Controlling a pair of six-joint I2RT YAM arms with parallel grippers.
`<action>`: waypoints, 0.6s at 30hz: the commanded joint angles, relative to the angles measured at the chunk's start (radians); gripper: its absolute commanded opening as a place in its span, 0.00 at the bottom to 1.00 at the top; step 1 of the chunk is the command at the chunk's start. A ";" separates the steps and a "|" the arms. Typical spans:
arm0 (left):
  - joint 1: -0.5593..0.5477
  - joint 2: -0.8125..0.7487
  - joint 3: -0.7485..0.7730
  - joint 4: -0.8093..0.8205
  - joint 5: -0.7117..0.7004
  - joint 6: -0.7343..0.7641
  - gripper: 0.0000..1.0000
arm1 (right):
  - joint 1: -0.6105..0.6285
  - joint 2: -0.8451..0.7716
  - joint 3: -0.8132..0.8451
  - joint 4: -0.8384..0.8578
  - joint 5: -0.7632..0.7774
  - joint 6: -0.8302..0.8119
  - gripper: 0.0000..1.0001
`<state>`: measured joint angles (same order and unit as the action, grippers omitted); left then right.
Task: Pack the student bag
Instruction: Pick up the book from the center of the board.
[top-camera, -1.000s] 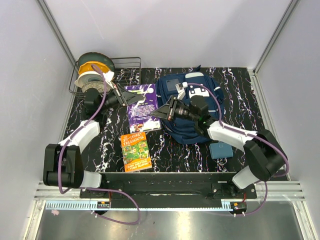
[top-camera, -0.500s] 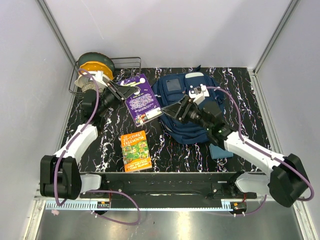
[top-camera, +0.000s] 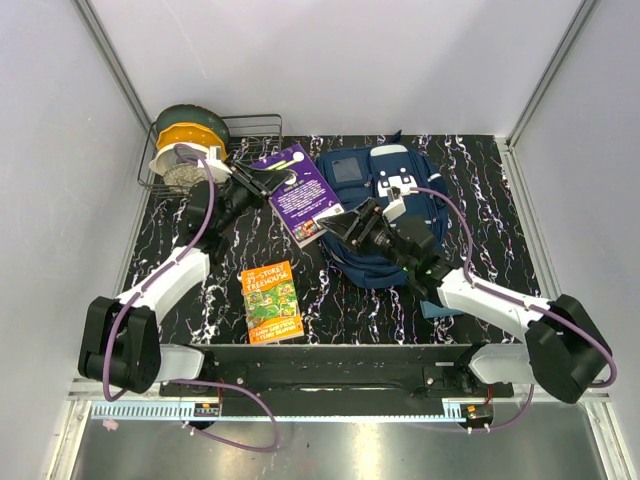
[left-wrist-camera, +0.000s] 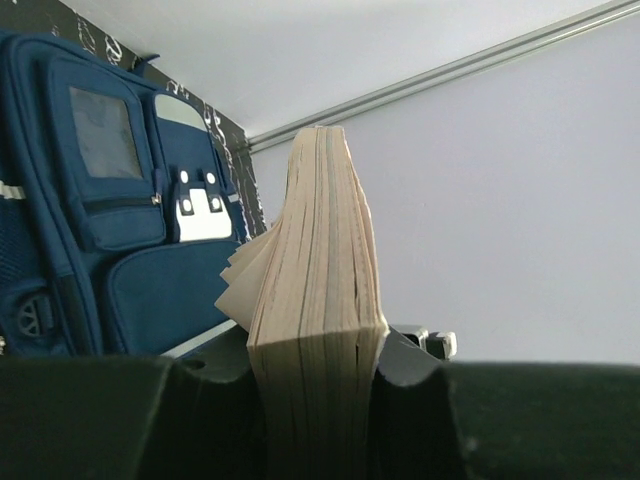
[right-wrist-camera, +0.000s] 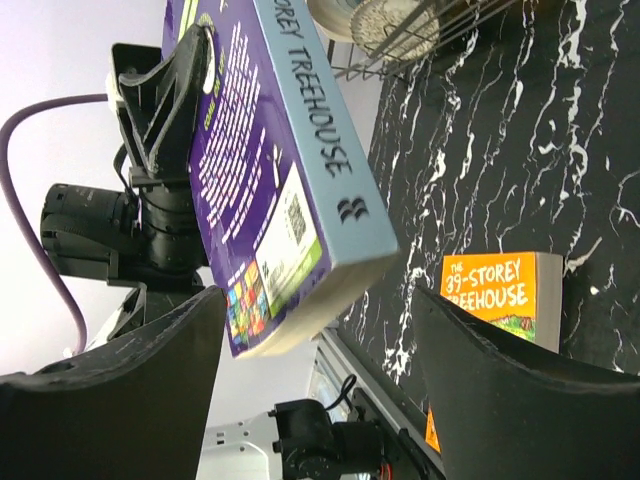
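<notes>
My left gripper (top-camera: 262, 180) is shut on the page edge of a purple Treehouse book (top-camera: 305, 195), holding it tilted above the table just left of the student bag (top-camera: 340, 165). The navy bag lies flat at the back centre, pocket side up. In the left wrist view the book's pages (left-wrist-camera: 315, 280) are clamped between the jaws, with the bag (left-wrist-camera: 110, 220) behind. My right gripper (top-camera: 340, 228) stands open over the bag's left edge. In the right wrist view the book's lower corner (right-wrist-camera: 290, 250) hangs between its spread fingers (right-wrist-camera: 150, 380) without touching them.
An orange Treehouse book (top-camera: 271, 300) lies flat near the front, also in the right wrist view (right-wrist-camera: 500, 290). A wire basket (top-camera: 250, 125) with round items sits at the back left. A small teal pouch (top-camera: 432, 308) shows under my right arm.
My left gripper already held the purple book above the table and carried it back and right, toward the bag. My right gripper's jaws opened wide and it shifted closer to the book's corner.
</notes>
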<state>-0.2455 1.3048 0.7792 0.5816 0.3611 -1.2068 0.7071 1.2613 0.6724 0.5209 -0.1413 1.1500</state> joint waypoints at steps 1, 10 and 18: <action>-0.023 -0.009 0.023 0.129 -0.070 -0.057 0.00 | 0.008 0.041 0.019 0.134 0.040 0.008 0.80; -0.044 -0.018 0.005 0.146 -0.070 -0.074 0.00 | 0.008 0.073 0.032 0.185 0.055 0.011 0.75; -0.066 -0.010 0.003 0.127 -0.073 -0.031 0.00 | 0.008 0.087 0.061 0.234 0.009 0.019 0.59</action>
<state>-0.2947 1.3048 0.7746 0.5972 0.3077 -1.2320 0.7078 1.3407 0.6884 0.6746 -0.1249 1.1675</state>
